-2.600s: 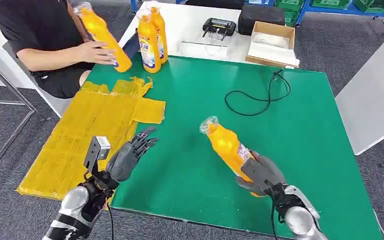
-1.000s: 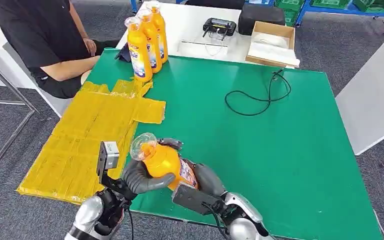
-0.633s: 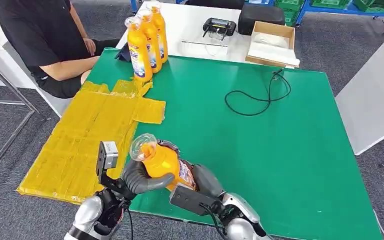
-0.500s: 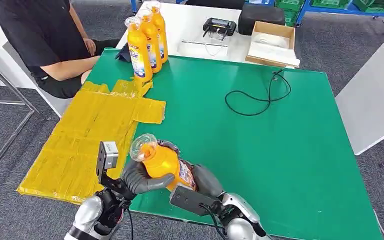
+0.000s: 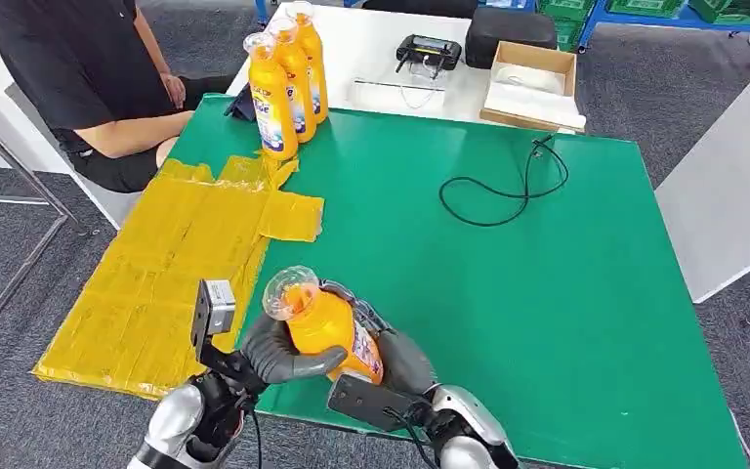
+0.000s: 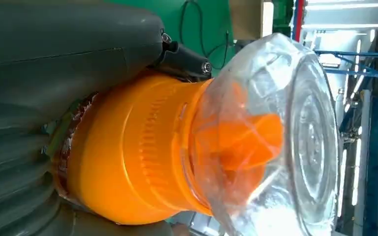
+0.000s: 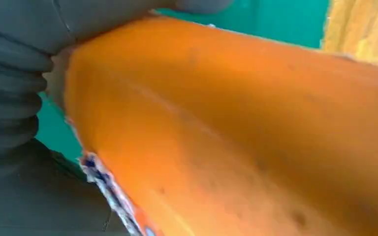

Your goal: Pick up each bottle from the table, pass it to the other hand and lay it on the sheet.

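The bottle [image 5: 327, 327] is now between both robot hands at the near edge of the green bench [image 5: 508, 293], just beside the yellow sheet [image 5: 171, 264]. A couple of seconds ago only the right robot hand [image 5: 400, 360] carried it, out over the middle of the bench, while the left robot hand [image 5: 278, 352] waited open by the sheet. Since then the right arm has swung the bottle across, and the left fingers have wrapped round its upper body below the clear cap [image 5: 288, 291]. Over the last second the pair has drifted only slightly, the bottle tipping a little more upright.

The left wrist view shows the bottle's orange neck [image 6: 142, 152] seated against the grey palm [image 6: 54, 73], so that grip looks closed on it. In the right wrist view green shows between the orange flank [image 7: 236, 128] and the ribbed cover, so the right robot hand is letting go. The left hand therefore holds the bottle, and the handover appears to be past its midpoint: received, and now being released.

What remains, by this reading, is for the right fingers to draw clear, and for the left arm to carry the bottle sideways and lay it down on the sheet. Three more bottles [image 5: 288, 83] stand upright at the far corner, beside a seated person [image 5: 88, 73], so the cycle probably has several rounds left.
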Controlling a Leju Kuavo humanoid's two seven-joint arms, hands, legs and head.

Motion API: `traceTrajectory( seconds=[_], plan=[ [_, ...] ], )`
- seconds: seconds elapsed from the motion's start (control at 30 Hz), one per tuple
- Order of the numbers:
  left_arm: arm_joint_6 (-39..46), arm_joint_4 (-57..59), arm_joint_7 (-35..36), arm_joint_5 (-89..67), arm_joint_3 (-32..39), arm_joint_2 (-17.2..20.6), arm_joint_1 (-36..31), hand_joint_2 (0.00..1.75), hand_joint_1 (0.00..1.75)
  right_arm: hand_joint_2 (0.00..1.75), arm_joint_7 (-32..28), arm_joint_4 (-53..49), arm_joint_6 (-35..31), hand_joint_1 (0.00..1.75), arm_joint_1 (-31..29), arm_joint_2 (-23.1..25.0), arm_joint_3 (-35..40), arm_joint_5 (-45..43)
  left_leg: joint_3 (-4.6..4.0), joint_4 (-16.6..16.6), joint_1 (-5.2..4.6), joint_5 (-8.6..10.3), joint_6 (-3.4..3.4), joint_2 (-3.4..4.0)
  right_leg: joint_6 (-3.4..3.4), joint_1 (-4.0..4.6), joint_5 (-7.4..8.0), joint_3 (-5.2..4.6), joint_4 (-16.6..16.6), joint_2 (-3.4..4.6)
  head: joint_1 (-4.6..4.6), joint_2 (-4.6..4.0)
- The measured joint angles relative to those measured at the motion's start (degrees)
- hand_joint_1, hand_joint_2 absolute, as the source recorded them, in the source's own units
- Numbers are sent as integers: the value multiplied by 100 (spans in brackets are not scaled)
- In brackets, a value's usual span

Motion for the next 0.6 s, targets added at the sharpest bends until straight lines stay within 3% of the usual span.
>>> traceTrajectory(
  seconds=[0.27, 0.43, 0.6],
  plan=[
    [302, -153, -424, -936, 22, -4, 59, 175, 175, 0, 40, -271, -134, 0, 328, -125, -164, 293, -1, 0, 0, -1, -1, 0, 0, 0, 0, 0, 0, 0, 2, 0],
    [1573, -234, -1128, -3818, 103, -11, -1, 175, 175, 0, -2, -593, -151, 0, 567, -155, -269, 446, -1, 0, 0, -1, -1, -1, 0, 1, 0, 1, 0, 0, 2, 0],
    [1818, -236, -1219, -4198, 175, -11, -63, 175, 175, 0, -13, -806, -153, 0, 682, -164, -312, 470, -1, 0, 1, -1, 0, 0, -1, 1, -1, 0, 0, 0, 2, 0]
  ],
)
